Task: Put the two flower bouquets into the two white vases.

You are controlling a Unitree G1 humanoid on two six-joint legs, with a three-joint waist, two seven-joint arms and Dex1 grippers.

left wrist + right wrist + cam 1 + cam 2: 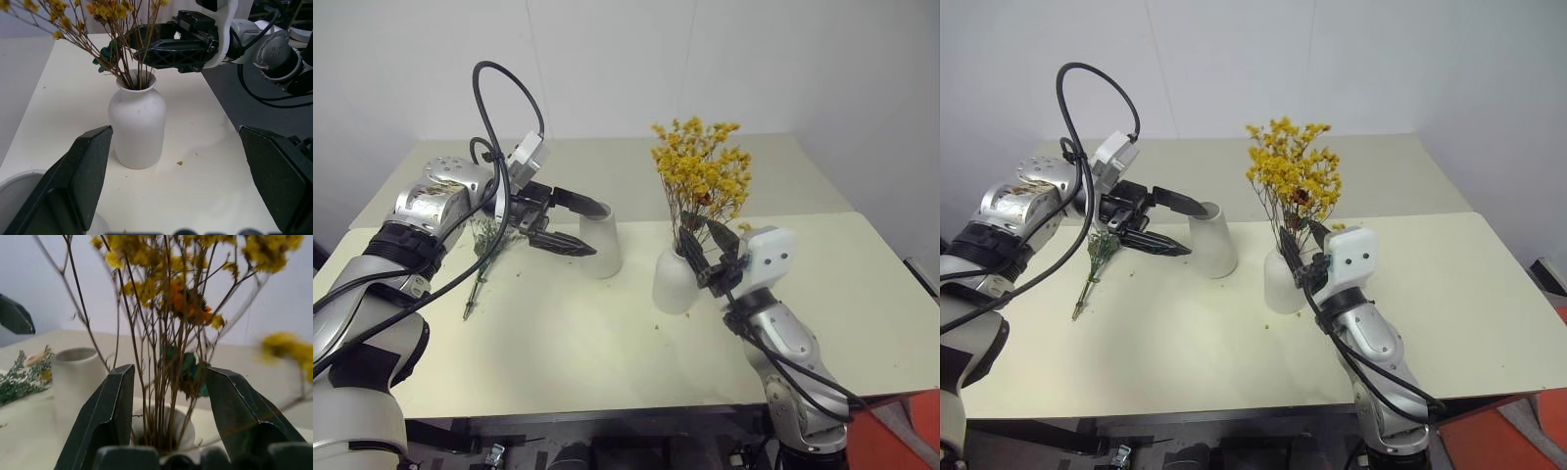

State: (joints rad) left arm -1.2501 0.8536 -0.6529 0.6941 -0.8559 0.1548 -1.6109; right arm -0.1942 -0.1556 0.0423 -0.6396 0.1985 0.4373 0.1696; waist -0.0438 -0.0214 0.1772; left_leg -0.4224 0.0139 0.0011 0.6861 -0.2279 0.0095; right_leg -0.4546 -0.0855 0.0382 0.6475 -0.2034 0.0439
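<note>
cream table (558,362) by white wall (705,59), left hand (576,227) spread wide, right hand (713,257) seemingly released around yellow bouquet (702,171) stems

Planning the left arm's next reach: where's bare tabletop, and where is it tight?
Free: the table's near strip in front of both vases, the far strip behind them, and its right end. Tight: the left gripper beside the tall vase; the open right gripper straddling the yellow bouquet's stems above the short vase; the grey-green bouquet.

yellow bouquet (98,29) stands in the bottle vase (137,125), right claw (146,44) open around its stems.
</note>
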